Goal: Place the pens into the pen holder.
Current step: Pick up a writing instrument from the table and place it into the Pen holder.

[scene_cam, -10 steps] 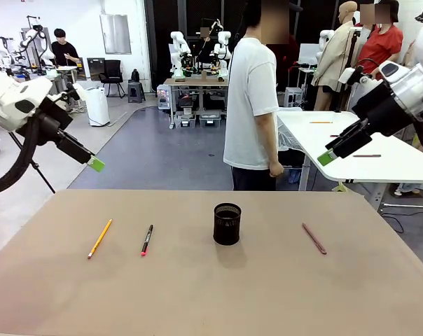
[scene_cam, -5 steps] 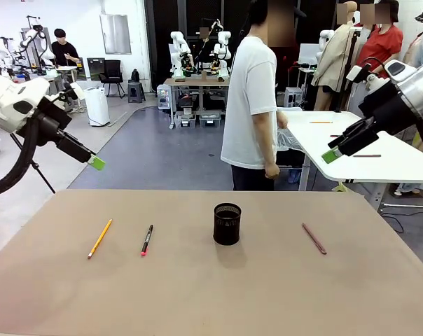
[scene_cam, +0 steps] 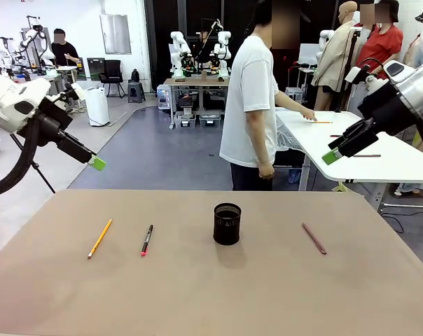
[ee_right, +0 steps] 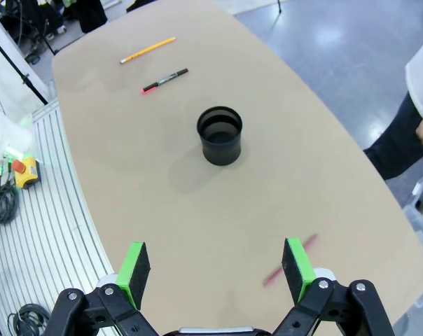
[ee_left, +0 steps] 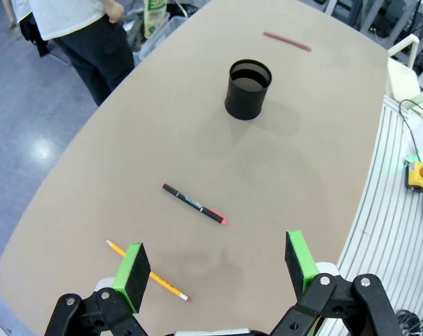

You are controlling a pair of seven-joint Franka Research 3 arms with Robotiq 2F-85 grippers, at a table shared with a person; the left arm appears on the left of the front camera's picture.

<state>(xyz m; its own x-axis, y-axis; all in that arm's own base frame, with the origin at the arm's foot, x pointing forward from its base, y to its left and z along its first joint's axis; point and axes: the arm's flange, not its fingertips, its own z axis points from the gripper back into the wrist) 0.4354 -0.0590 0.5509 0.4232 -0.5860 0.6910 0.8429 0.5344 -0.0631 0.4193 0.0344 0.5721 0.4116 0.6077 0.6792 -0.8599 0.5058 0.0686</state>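
Tan table (scene_cam: 197, 294) fills the lower half of the front view. Person (scene_cam: 250, 105) in a white T-shirt and dark trousers stands past its far edge, upper centre, turned sideways. One hand (scene_cam: 308, 114) reaches onto a white side table (scene_cam: 400, 164) at the right; the other hand (scene_cam: 266, 170) hangs down.

Left arm (scene_cam: 19, 105) enters at upper left, right arm (scene_cam: 407, 91) at upper right. Both are raised well above the tabletop.

Left gripper (ee_left: 217, 269): green pads spread wide, nothing between them, seen at bottom centre of the left wrist view. Right gripper (ee_right: 216, 269): pads spread wide too, empty, at bottom centre of the right wrist view.

Pen holder (scene_cam: 227, 224): black mesh cup, upright, centre of the table. Looks empty from above in both wrist views.

All pens lie flat on the table, outside the holder:
- Yellow-orange pen (scene_cam: 99, 239) is at lower left of the front view, well apart from the holder.
- Black pen with a red end (scene_cam: 147, 240) lies just right of it, between it and the holder, touching neither.
- Maroon pen (scene_cam: 314, 239) is right of the holder, apart from it, and blurred in the right wrist view.
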